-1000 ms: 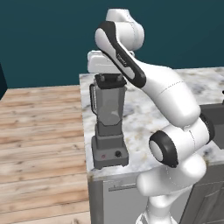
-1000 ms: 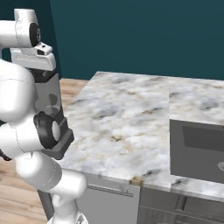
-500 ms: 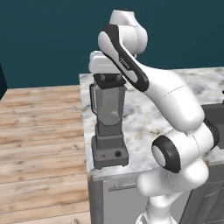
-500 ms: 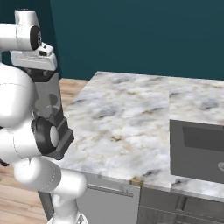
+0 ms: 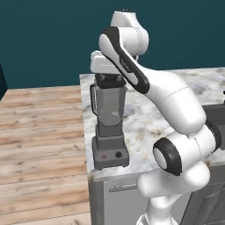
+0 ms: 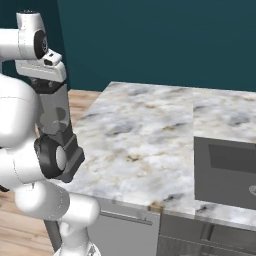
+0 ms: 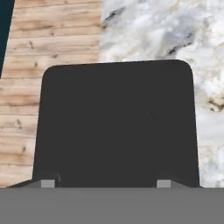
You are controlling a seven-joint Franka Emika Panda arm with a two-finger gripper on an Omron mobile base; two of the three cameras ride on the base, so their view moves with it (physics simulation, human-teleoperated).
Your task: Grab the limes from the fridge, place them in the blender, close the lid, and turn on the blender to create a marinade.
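Note:
The blender (image 5: 110,110) stands at the counter's front left corner, a grey translucent jar on a dark base with a red button (image 5: 104,157) and a black knob (image 5: 117,154). My gripper (image 5: 109,79) sits straight down on the jar's rim, its fingers closed on the sides of the black square lid (image 7: 116,122). In the hand view my gripper (image 7: 105,183) has one fingertip at each side of the lid. From the right, my gripper (image 6: 47,86) tops the jar (image 6: 52,112), where faint dark round shapes show through; whether they are the limes I cannot tell. The fridge is out of view.
The marble counter (image 6: 140,135) stretches right of the blender. A dark sunken sink (image 6: 225,170) lies at its right end. Wooden floor (image 5: 39,132) drops away just left of the blender, and a teal wall stands behind.
The arm's elbow has swung slightly while the hand stays on the jar top. The fingers have drawn a little closer on the lid.

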